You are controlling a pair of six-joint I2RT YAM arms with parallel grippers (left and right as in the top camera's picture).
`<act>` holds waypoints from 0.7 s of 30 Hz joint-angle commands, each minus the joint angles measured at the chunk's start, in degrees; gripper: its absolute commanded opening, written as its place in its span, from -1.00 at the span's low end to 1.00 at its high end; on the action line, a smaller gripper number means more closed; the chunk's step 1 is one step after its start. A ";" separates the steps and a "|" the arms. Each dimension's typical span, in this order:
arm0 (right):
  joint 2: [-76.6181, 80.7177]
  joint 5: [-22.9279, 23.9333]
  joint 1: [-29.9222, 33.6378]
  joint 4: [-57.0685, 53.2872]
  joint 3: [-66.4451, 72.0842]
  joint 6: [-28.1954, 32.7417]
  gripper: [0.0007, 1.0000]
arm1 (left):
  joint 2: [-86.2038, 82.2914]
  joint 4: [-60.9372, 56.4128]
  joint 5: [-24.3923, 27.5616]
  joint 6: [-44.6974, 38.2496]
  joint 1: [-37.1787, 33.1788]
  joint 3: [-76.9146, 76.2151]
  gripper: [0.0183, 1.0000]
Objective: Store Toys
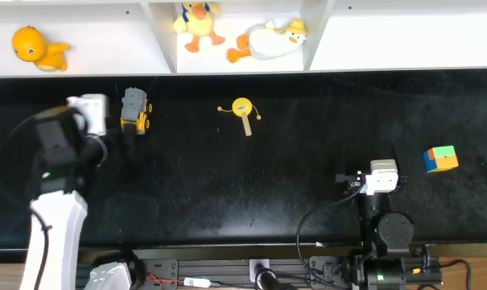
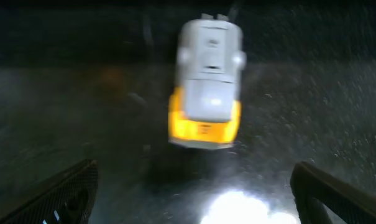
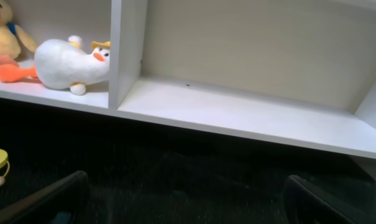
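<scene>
While my left claw (image 2: 194, 193) hangs spread wide just short of the toy truck (image 2: 206, 93) standing on the black surface (image 1: 227, 185) near the shelf (image 1: 388, 40), I judge the pickup is in hand: next, ease forward and pinch it.

Black speckled tabletop (image 1: 251, 185) bearing a grey-and-yellow toy truck (image 1: 135, 109), a yellow round rattle drum on a wooden stick (image 1: 243, 113) and a multicoloured cube (image 1: 440, 159) (all well apart). White compartmented shelf (image 1: 388, 40) behind: orange rubber duck (image 1: 39, 48), left compartment; yellow plush duck (image 1: 199, 24) and white plush goose (image 1: 267, 40), middle compartment.
</scene>
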State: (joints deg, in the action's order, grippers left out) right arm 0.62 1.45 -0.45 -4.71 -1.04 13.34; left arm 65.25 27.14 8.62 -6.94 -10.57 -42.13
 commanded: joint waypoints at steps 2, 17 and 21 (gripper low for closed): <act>-0.37 -0.42 0.09 0.28 0.76 -0.02 0.99 | 6.45 -5.05 -5.86 0.76 5.62 0.07 1.00; -0.37 -0.42 0.09 0.28 0.76 -0.02 0.99 | 20.57 -22.01 -2.69 1.31 5.84 0.00 0.80; -0.37 -0.42 0.09 0.28 0.76 0.00 0.99 | 21.62 -22.60 -2.71 1.27 5.84 0.00 0.59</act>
State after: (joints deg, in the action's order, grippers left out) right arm 0.62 1.48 -0.45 -4.73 -1.04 13.37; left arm 86.26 5.10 4.91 -6.00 -4.95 -42.06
